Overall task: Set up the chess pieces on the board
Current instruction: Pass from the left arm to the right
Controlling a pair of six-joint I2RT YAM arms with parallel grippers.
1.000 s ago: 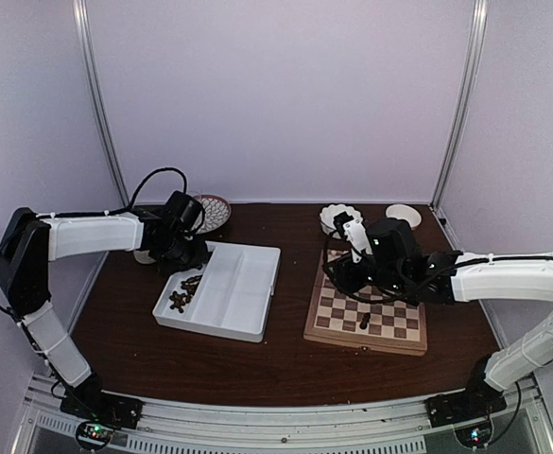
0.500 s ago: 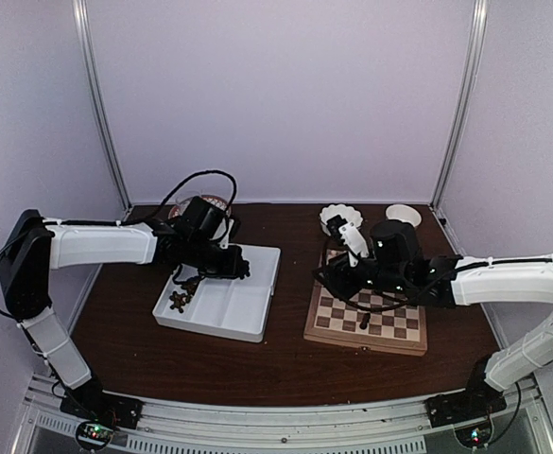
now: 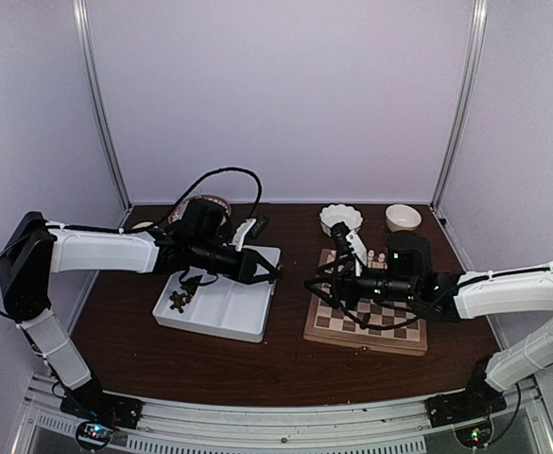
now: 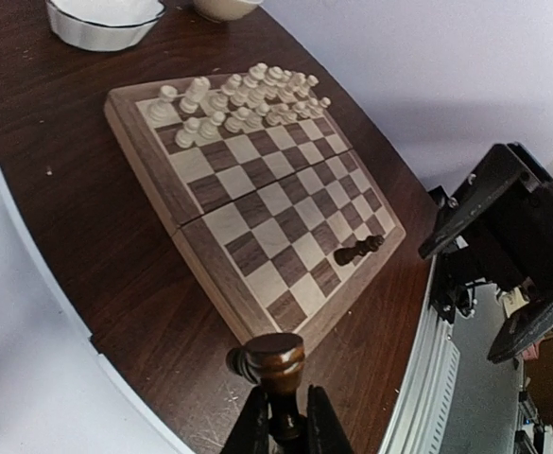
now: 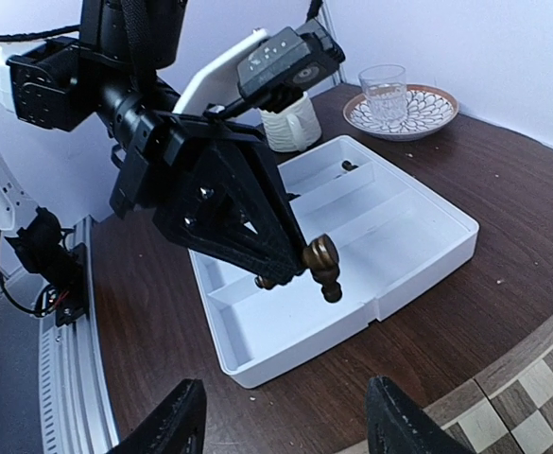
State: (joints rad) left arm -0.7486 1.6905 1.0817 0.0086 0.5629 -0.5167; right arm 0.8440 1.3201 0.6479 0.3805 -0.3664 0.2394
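My left gripper (image 4: pixel 284 423) is shut on the stem of a dark brown chess piece (image 4: pixel 272 362), held in the air over the right edge of the tray. From above, the left gripper (image 3: pixel 270 275) points right, tip to tip with my right gripper (image 3: pixel 313 287). The right gripper (image 5: pixel 281 430) stands open with nothing between its fingers, and the held piece (image 5: pixel 321 266) hangs a short way in front of it. One dark piece (image 4: pixel 359 251) stands upright on the board. Pale chessmen (image 4: pixel 238 99) fill the board's far rows.
A white divided tray (image 3: pixel 229 303) left of the board holds several dark pieces (image 3: pixel 178 301) in its left compartment. A white bowl (image 3: pixel 340 218) and a cup (image 3: pixel 403 218) stand behind the board. A plate with a glass (image 5: pixel 397 107) sits at the back left.
My left arm swung right from the tray's left compartment toward the board, carrying the dark piece. My right gripper came off the board, turned left to face it, and opened slightly.
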